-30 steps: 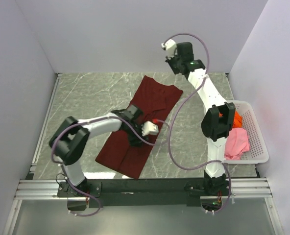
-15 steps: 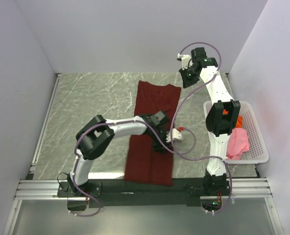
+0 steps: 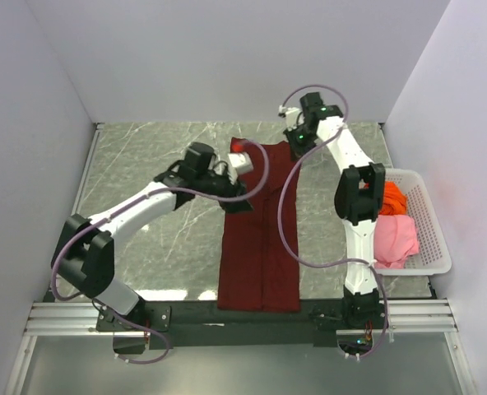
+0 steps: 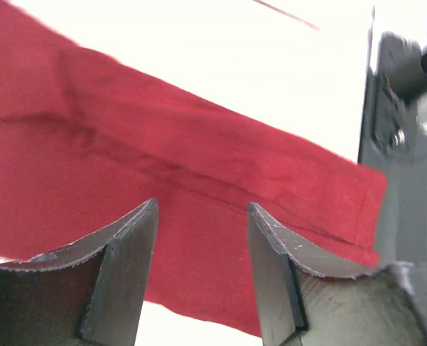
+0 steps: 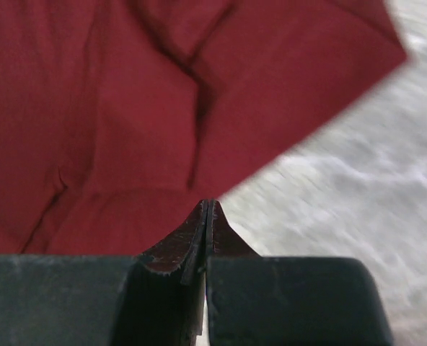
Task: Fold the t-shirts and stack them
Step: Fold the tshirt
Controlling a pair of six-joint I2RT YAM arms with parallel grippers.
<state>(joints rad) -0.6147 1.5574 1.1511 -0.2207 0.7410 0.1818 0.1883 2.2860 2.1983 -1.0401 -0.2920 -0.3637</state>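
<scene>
A dark maroon t-shirt (image 3: pixel 260 247) lies flat on the table as a long narrow strip running from near to far. Open and empty, my left gripper (image 3: pixel 242 156) hovers over the strip's left edge, with red cloth (image 4: pixel 199 144) under its jaws (image 4: pixel 201 204). My right gripper (image 3: pixel 291 138) is at the far right corner; it is shut with nothing in it (image 5: pixel 208 202), above the cloth's edge (image 5: pixel 127 108). An orange t-shirt (image 3: pixel 394 197) and a pink t-shirt (image 3: pixel 394 239) lie bunched in the basket.
The white perforated basket (image 3: pixel 438 243) stands at the table's right edge, beside the right arm. Grey marble tabletop (image 3: pixel 145 164) shows to the left of the shirt. White walls close in the back and both sides.
The maroon shirt went from lying askew to a straight strip. My left arm rose from the shirt to above its left edge. My right gripper dropped to the far right corner and shut.
</scene>
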